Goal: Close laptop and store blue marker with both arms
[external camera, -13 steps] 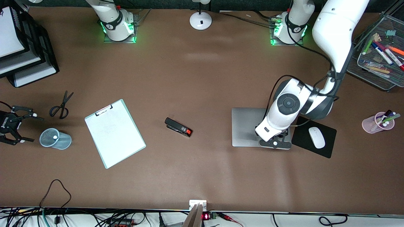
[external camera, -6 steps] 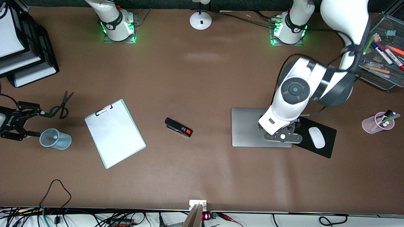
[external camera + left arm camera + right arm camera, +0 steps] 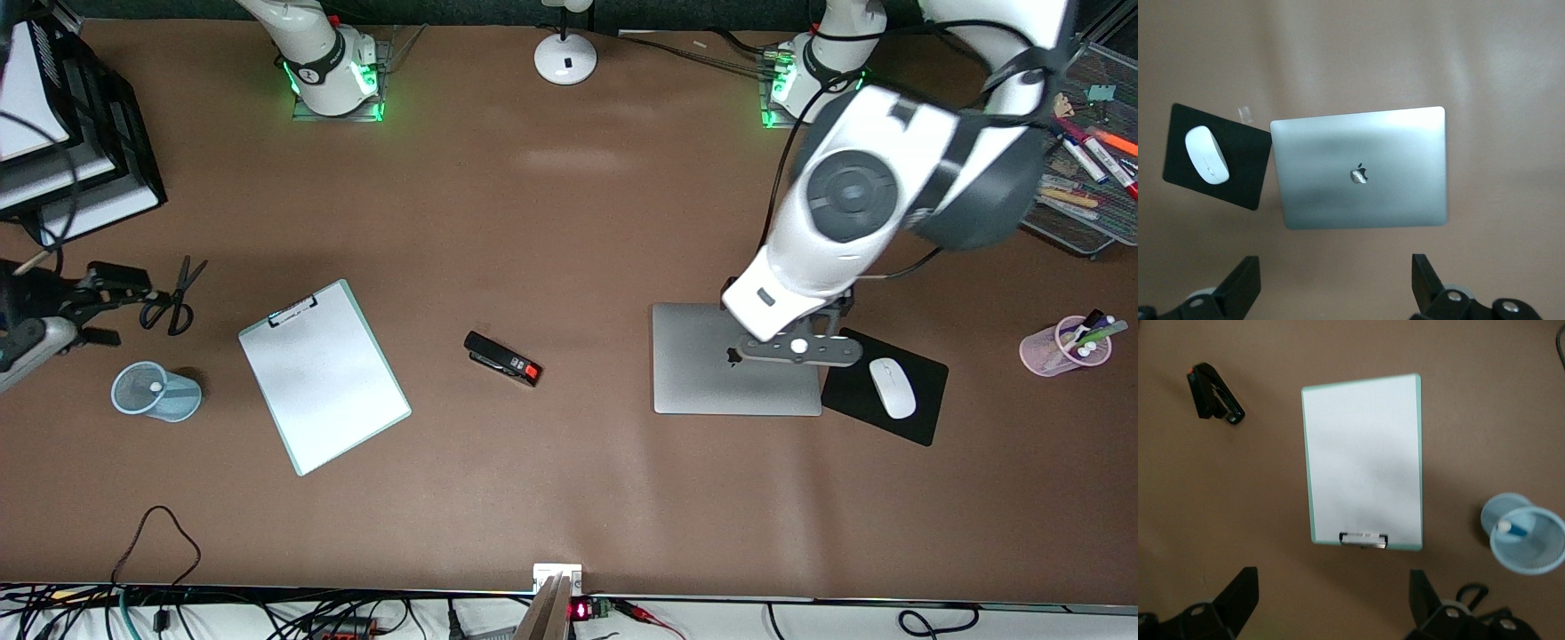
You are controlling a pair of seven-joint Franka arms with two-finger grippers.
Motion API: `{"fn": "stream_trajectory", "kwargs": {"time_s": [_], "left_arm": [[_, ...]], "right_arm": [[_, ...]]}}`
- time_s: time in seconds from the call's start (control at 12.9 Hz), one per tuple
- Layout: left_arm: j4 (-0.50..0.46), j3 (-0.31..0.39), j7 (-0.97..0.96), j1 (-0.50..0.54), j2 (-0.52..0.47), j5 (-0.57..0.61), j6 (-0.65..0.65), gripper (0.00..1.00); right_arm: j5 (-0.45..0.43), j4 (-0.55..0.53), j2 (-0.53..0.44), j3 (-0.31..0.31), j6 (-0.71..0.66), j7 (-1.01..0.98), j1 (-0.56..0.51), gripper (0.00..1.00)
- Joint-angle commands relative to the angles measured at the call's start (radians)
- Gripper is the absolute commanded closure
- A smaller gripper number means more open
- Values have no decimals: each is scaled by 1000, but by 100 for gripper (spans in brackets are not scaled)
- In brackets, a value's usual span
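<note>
Tabletop, left gripper (image 3: pixel 800 347) above laptop (image 3: pixel 702 382)

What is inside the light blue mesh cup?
The light blue mesh cup holds the blue marker, its white end up. Its lower part is hidden by the cup wall.

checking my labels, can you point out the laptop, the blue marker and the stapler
laptop (image 3: pixel 1361 167), left wrist view, middle of the closed lid.
blue marker (image 3: pixel 1513 529), right wrist view, blue barrel inside the mesh cup.
stapler (image 3: pixel 502 359), front view, middle of its black body.
</note>
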Motion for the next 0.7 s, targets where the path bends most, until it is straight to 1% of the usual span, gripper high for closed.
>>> {"fn": "stream_trajectory", "kwargs": {"time_s": [0.0, 0.08, 0.23, 0.31, 0.39, 0.46, 0.54, 0.62], "left_arm": [[-7, 50, 39, 73, -88, -176, -23, 0], [-33, 77, 77, 81, -124, -192, -26, 0], [-49, 159, 256, 84, -174, -198, -55, 0], [-72, 223, 333, 82, -217, -228, -66, 0], [-131, 287, 409, 79, -265, -270, -65, 0], [-202, 329, 457, 78, -318, -287, -62, 0], [-263, 357, 482, 87, -361, -288, -50, 0], [-293, 381, 501, 104, -388, -291, -42, 0]], "right_arm": [[-72, -20, -48, -2, -67, 137, 39, 0], [-90, -20, -56, -4, -90, 184, 53, 0], [-168, -21, -79, -2, -133, 290, 96, 0], [-202, -35, -102, -2, -147, 322, 120, 0], [-227, -68, -137, -2, -145, 354, 131, 0], [-231, -113, -183, -2, -133, 382, 137, 0], [-232, -154, -224, -1, -95, 392, 142, 0], [-233, -194, -263, -1, -61, 392, 148, 0]]}}
